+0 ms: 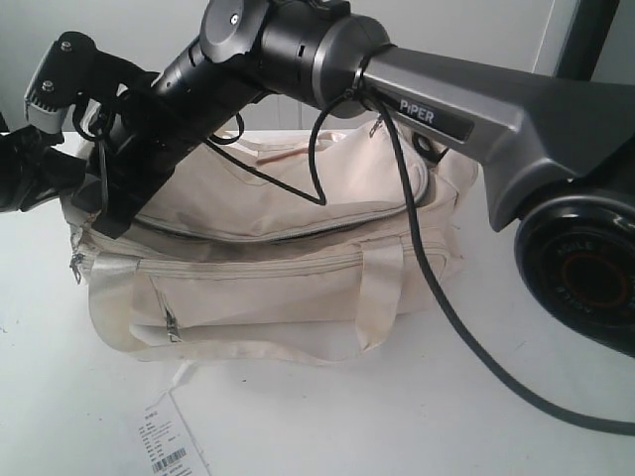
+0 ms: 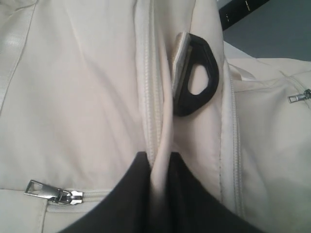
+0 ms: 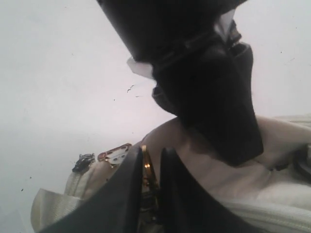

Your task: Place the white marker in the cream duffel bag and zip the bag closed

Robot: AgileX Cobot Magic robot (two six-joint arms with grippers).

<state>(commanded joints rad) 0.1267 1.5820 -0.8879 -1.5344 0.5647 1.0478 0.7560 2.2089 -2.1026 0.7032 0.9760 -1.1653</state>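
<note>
The cream duffel bag (image 1: 298,288) sits in the middle of the outside picture, on the white table (image 1: 417,426). I cannot see the white marker in any picture. It is not on the bare table around the bag, so I think it is inside the bag already (that is only my guess, since the bag hides its inside).

So the part left looks like the zipping. The top zip (image 1: 298,230) runs across the middle of the outside picture. A thin dark line shows along it. To me that means the bag is not shut all the way, but I cannot tell how much is left open.

The left gripper (image 2: 155,158) is at the bottom middle of its own picture. Its two dark fingers are squeezed together on a fold of the bag's cream cloth, next to a zip seam. A black clip (image 2: 194,82) sits above it, in the upper middle.

The right gripper (image 3: 149,153) is at the bottom middle of its picture. Its fingers are almost together, and a small gold zip pull (image 3: 146,170) shows between them. It looks like it is pinching that pull.

I think one gripper holds the bag steady and the other works the zip.

A paper tag (image 1: 167,441) lies at the lower left of the outside picture.
</note>
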